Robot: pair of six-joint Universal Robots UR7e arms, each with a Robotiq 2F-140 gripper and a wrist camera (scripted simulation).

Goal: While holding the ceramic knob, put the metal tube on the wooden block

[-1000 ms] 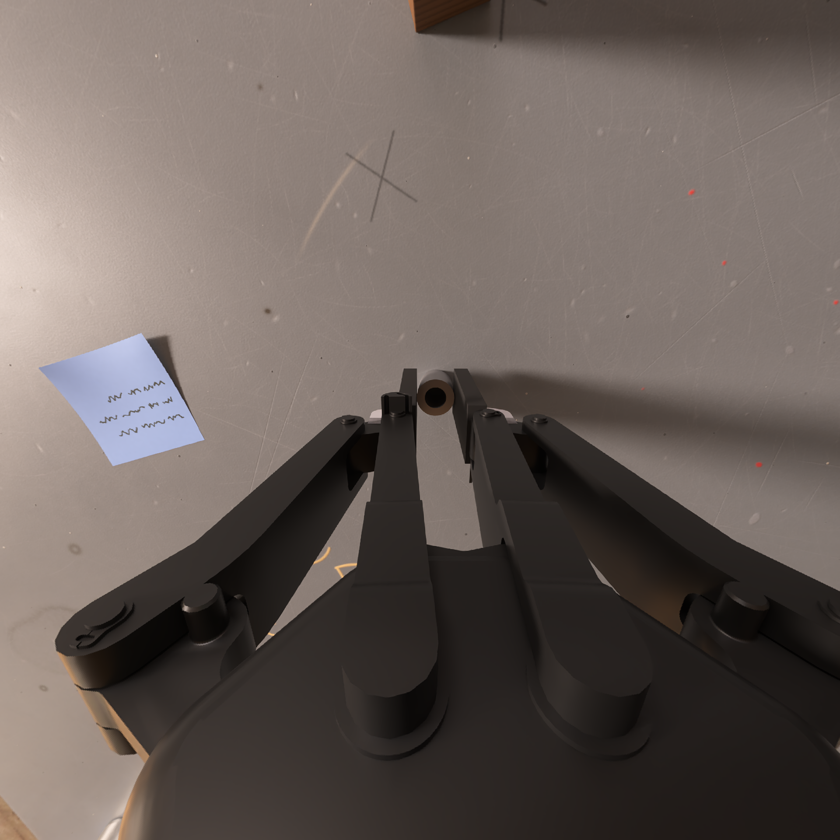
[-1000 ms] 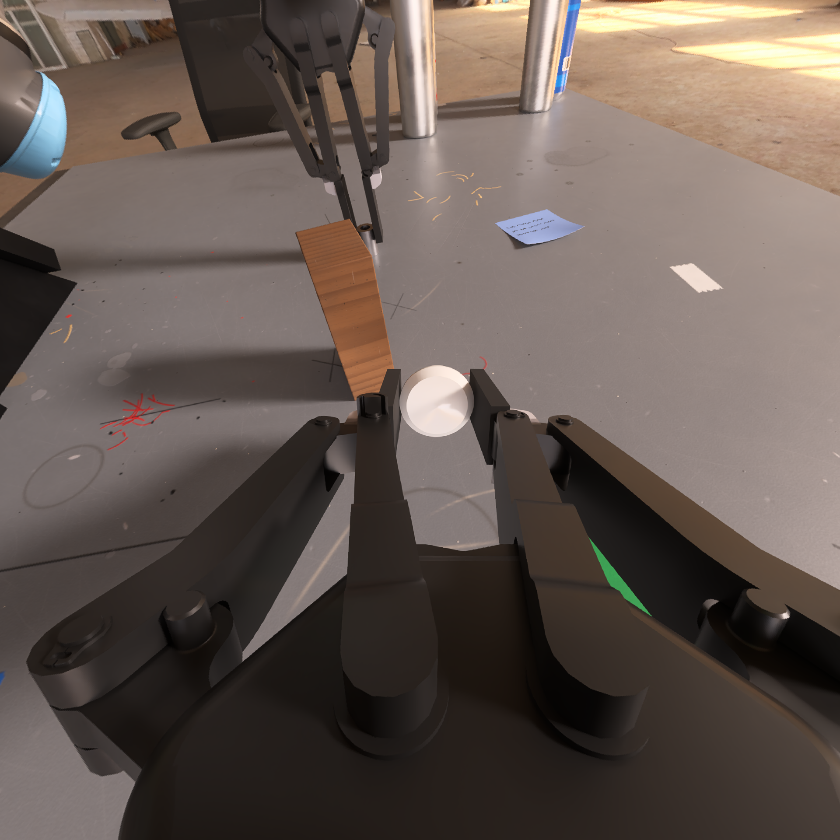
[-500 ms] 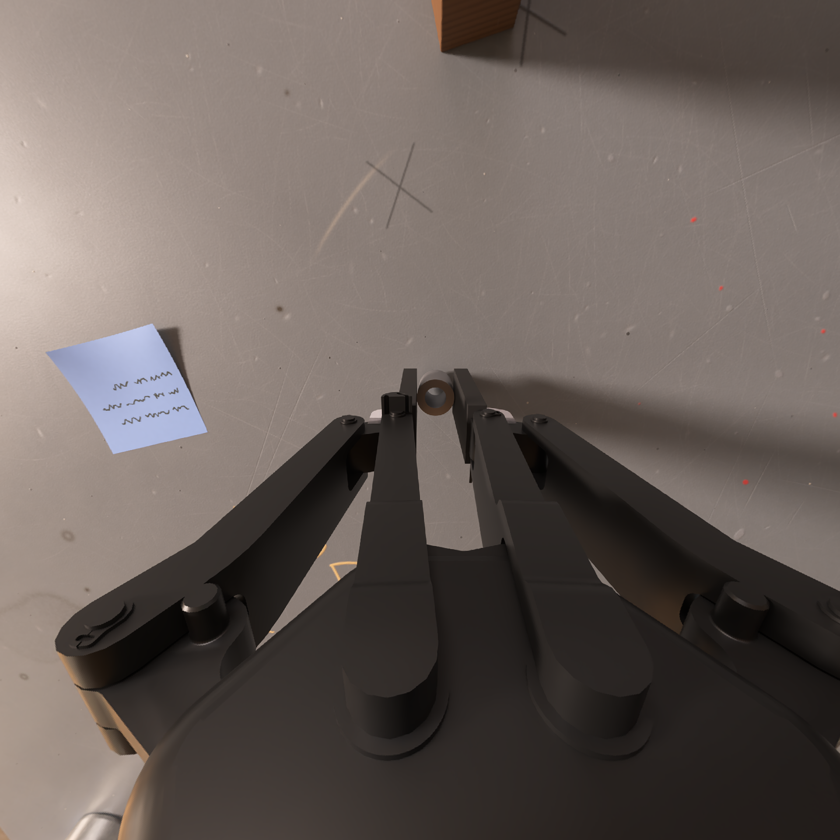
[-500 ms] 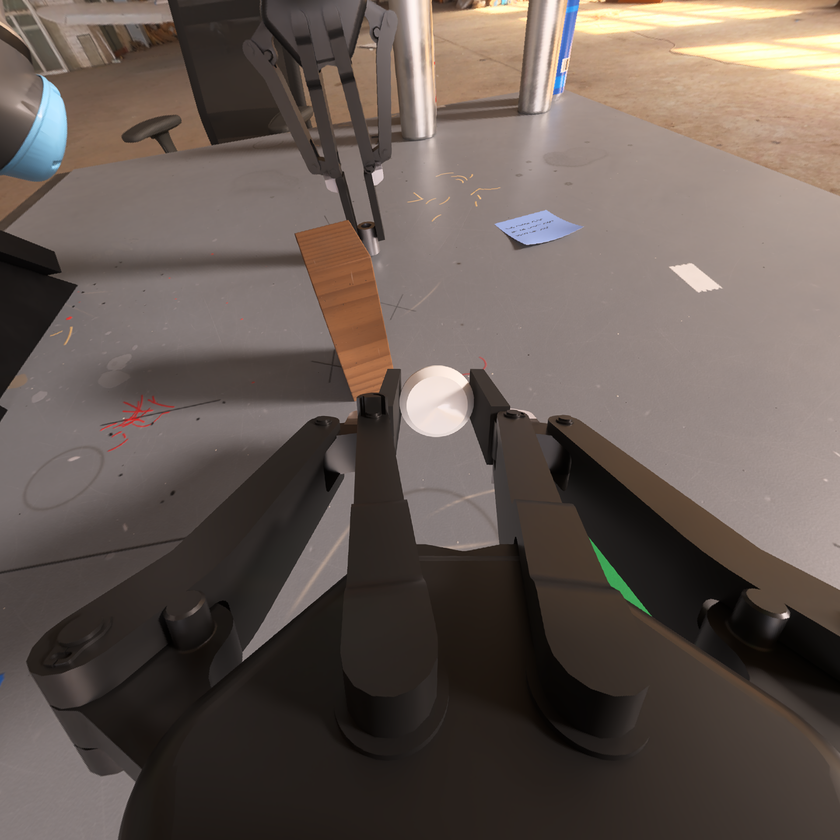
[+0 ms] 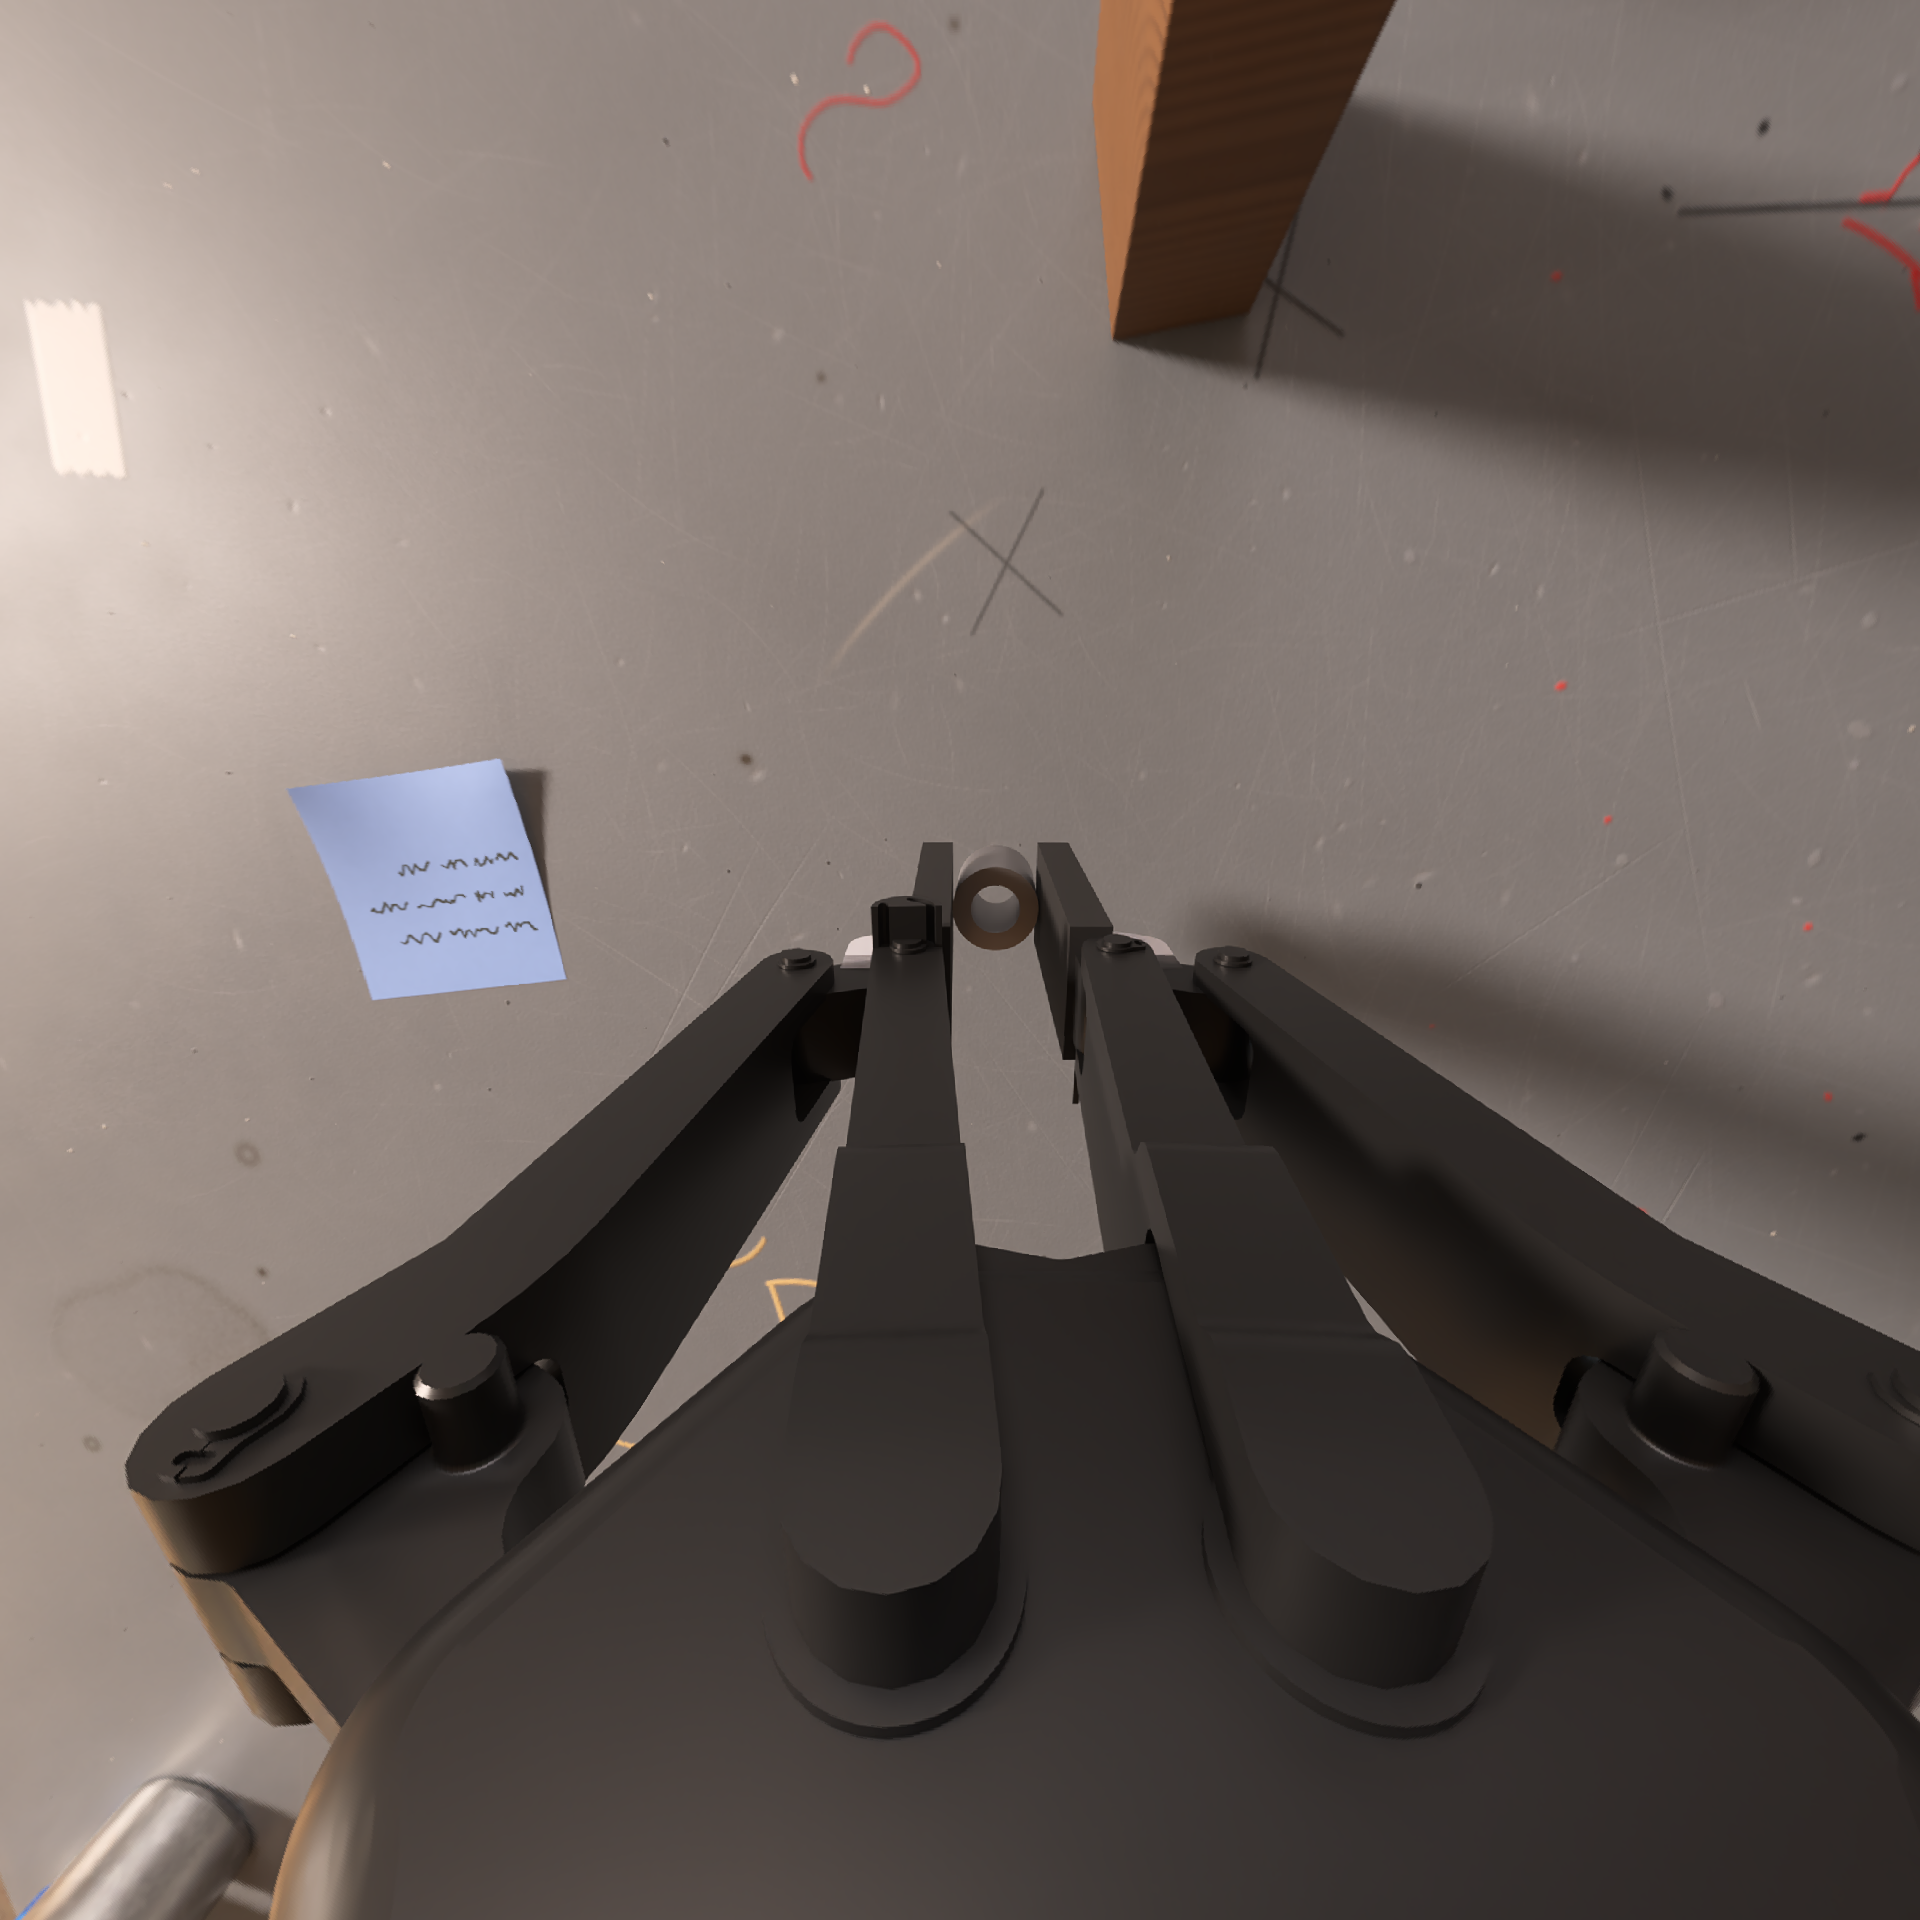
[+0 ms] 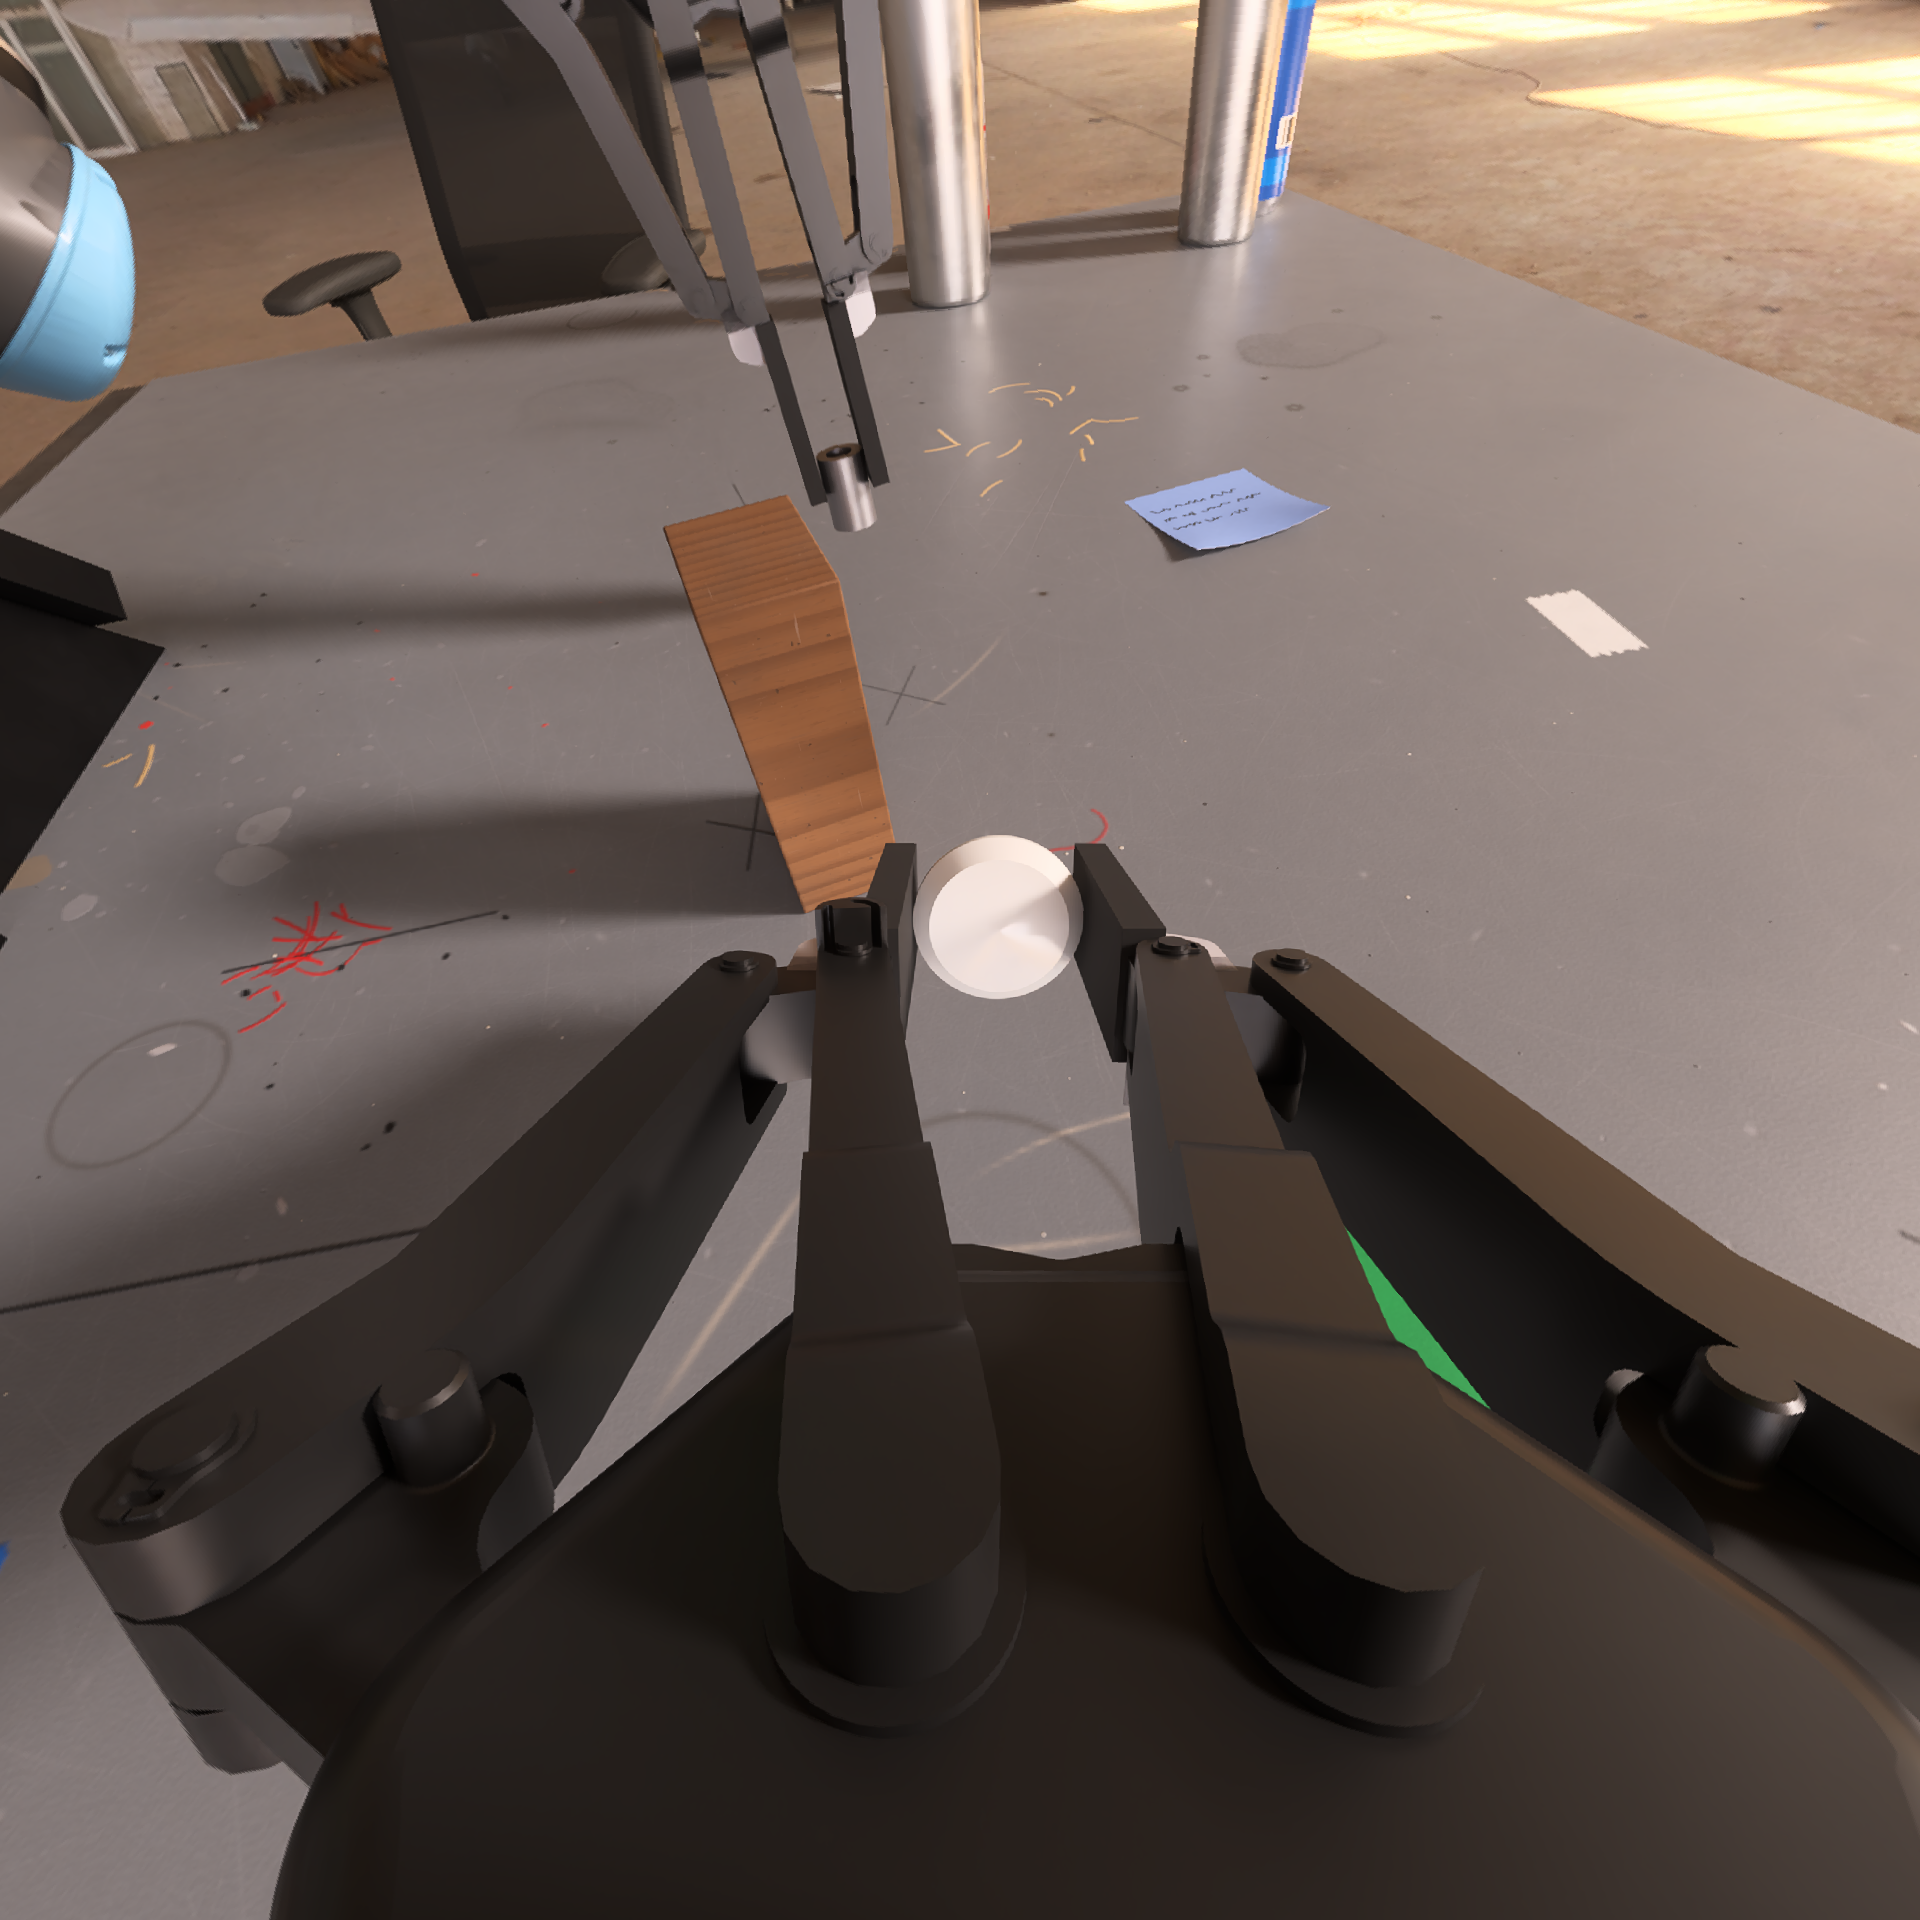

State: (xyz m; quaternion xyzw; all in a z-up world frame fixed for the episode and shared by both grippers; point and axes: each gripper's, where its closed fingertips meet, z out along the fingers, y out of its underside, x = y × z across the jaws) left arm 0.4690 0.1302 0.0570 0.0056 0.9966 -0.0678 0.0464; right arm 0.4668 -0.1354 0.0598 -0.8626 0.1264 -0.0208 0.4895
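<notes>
Scratched grey table (image 6: 1455,831), blue note (image 6: 1226,506), tape strip (image 6: 1584,621), sunlit floor (image 6: 1662,94)

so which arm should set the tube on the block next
Left. Its end effector already grips the metal tube, lifted beside the wooden block's far end. The right end effector is occupied holding the ceramic knob.

Left wrist looks straight down, right wrist obliquely; both share the wooden block (image 5: 1216,156)
</notes>
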